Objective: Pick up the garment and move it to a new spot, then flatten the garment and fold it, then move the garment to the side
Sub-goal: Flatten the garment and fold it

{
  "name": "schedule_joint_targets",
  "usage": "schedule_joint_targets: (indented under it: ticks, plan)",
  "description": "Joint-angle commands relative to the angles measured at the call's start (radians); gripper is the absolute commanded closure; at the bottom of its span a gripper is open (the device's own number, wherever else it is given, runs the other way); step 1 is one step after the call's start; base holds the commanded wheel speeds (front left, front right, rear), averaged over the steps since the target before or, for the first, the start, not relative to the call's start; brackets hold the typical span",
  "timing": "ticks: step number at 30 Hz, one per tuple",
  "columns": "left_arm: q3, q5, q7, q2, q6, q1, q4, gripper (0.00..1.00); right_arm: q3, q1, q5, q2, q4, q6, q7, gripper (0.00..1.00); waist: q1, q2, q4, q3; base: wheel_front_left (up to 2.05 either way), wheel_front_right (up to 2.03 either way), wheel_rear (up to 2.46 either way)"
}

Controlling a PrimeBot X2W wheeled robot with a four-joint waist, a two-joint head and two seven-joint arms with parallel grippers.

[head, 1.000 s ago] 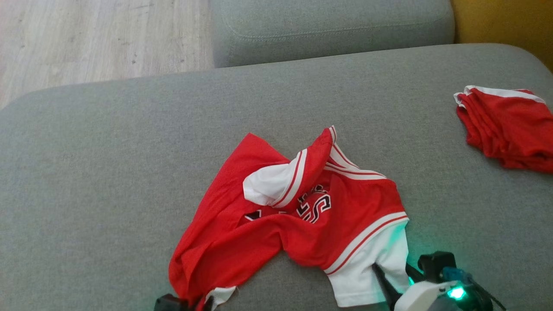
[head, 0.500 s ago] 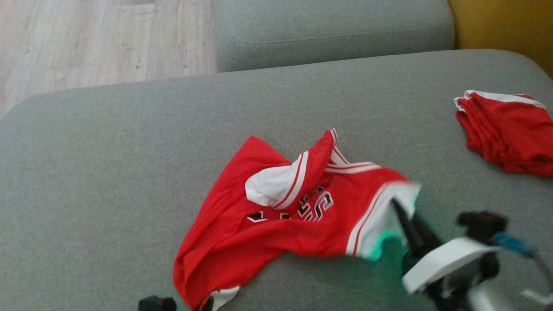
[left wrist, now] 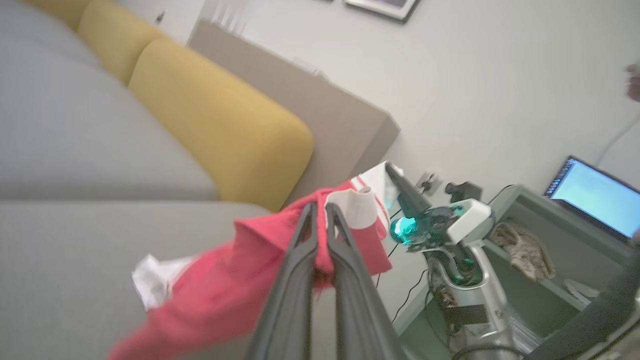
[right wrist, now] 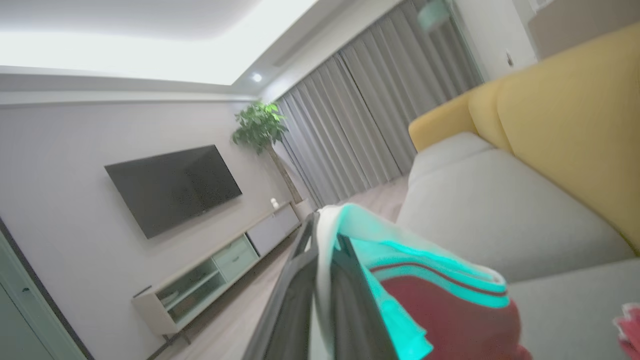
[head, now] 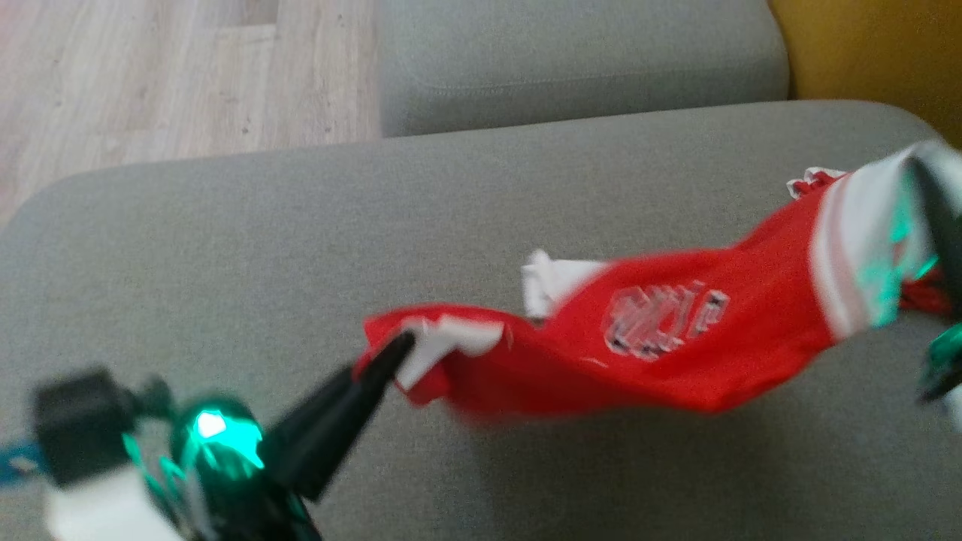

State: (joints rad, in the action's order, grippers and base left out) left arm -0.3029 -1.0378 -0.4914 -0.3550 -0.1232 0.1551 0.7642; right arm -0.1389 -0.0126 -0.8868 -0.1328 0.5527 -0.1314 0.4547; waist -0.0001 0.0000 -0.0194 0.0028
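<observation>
The garment (head: pixel 661 353), a red jersey with white trim and a chest logo, hangs stretched and blurred above the grey sofa seat (head: pixel 225 248). My left gripper (head: pixel 398 349) at lower left is shut on a white-edged corner of it. At the far right edge my right gripper (head: pixel 928 195) is shut on the wide white hem. In the left wrist view my left gripper (left wrist: pixel 319 212) pinches red cloth of the garment (left wrist: pixel 215 290), and the right gripper (left wrist: pixel 392 172) shows beyond. In the right wrist view my right gripper (right wrist: pixel 325 222) clamps the white hem of the garment (right wrist: pixel 440 310).
A second red garment (head: pixel 808 180) lies on the seat at the right, mostly hidden behind the lifted one. A grey cushion (head: pixel 579 68) sits at the back, a yellow backrest (head: pixel 872 52) at the right, and wooden floor (head: pixel 150 75) at the far left.
Both grippers have shut on the garment and lifted it off the seat. The right one swung up and to the right, the left one rose into view, and the cloth is pulled out between them.
</observation>
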Motion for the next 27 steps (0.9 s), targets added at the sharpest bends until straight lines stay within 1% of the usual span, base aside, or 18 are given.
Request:
schedule_joint_targets:
  ticks: [1, 4, 6, 9, 11, 12, 13, 14, 15, 17, 19, 23, 25, 27]
  plan:
    - [0.085, -0.06, -0.041, -0.028, 0.014, -0.147, 0.082, 1.0, -0.035, 0.144, -0.018, 0.008, 0.068, 0.001, 0.066, 1.0, 0.0001, 0.0, -0.004, 0.018, 0.0, 0.0, 0.0]
    - [0.143, -0.159, -0.103, -0.037, 0.073, -0.321, 0.096, 1.0, -0.113, 0.309, -0.021, 0.042, 0.068, 0.001, 0.173, 1.0, 0.0001, 0.0, -0.004, 0.06, 0.0, 0.0, 0.0]
    - [0.178, -0.193, -0.146, -0.051, 0.117, -0.467, 0.052, 1.0, -0.153, 0.444, 0.003, 0.055, 0.03, 0.001, 0.243, 1.0, 0.0001, 0.0, 0.001, 0.103, 0.0, 0.0, 0.0]
    - [0.195, -0.183, -0.202, -0.077, 0.165, -0.696, -0.078, 1.0, -0.183, 0.655, 0.088, 0.069, -0.061, 0.001, 0.333, 1.0, 0.0001, 0.0, 0.011, 0.188, 0.0, 0.0, 0.0]
    - [0.181, -0.149, -0.227, -0.088, 0.181, -0.836, -0.189, 1.0, -0.187, 0.794, 0.136, 0.077, -0.139, 0.001, 0.376, 1.0, 0.0001, 0.0, 0.019, 0.254, 0.0, 0.0, 0.0]
    - [0.17, -0.12, -0.236, -0.097, 0.183, -0.902, -0.246, 1.0, -0.185, 0.862, 0.167, 0.079, -0.18, 0.001, 0.389, 1.0, 0.0001, 0.0, 0.023, 0.292, 0.0, 0.0, 0.0]
    - [0.159, -0.085, -0.235, -0.103, 0.179, -0.965, -0.311, 1.0, -0.181, 0.925, 0.198, 0.081, -0.23, 0.001, 0.392, 1.0, 0.0001, 0.0, 0.026, 0.323, 0.0, 0.0, 0.0]
    - [0.159, -0.085, -0.235, -0.103, 0.179, -0.965, -0.311, 1.0, -0.181, 0.925, 0.198, 0.081, -0.23, 0.001, 0.392, 1.0, 0.0001, 0.0, 0.026, 0.323, 0.0, 0.0, 0.0]
    - [0.15, -0.055, -0.23, -0.102, 0.178, -1.026, -0.375, 1.0, -0.179, 0.988, 0.223, 0.081, -0.286, 0.001, 0.386, 1.0, 0.0001, 0.0, 0.029, 0.36, 0.0, 0.0, 0.0]
    - [0.132, 0.009, -0.201, -0.095, 0.163, -1.142, -0.513, 1.0, -0.165, 1.1, 0.28, 0.082, -0.407, 0.001, 0.343, 1.0, 0.0001, 0.0, 0.035, 0.422, 0.0, 0.0, 0.0]
    - [0.115, 0.07, -0.151, -0.08, 0.141, -1.25, -0.654, 1.0, -0.15, 1.203, 0.332, 0.082, -0.53, 0.001, 0.278, 1.0, 0.0001, 0.0, 0.042, 0.473, 0.0, 0.0, 0.0]
    - [0.104, 0.18, 0.032, -0.023, 0.087, -1.445, -0.901, 1.0, -0.138, 1.402, 0.415, 0.082, -0.73, 0.001, 0.115, 1.0, 0.0001, 0.0, 0.054, 0.552, 0.0, 0.0, 0.0]
    - [0.097, 0.214, 0.122, 0.003, 0.055, -1.518, -0.999, 1.0, -0.139, 1.488, 0.433, 0.082, -0.814, 0.001, 0.045, 1.0, 0.0001, 0.0, 0.059, 0.581, 0.0, 0.0, 0.0]
    - [0.085, 0.249, 0.219, 0.016, 0.028, -1.565, -1.082, 1.0, -0.136, 1.541, 0.445, 0.082, -0.882, 0.001, -0.015, 1.0, 0.0001, 0.0, 0.06, 0.596, 0.0, 0.0, 0.0]
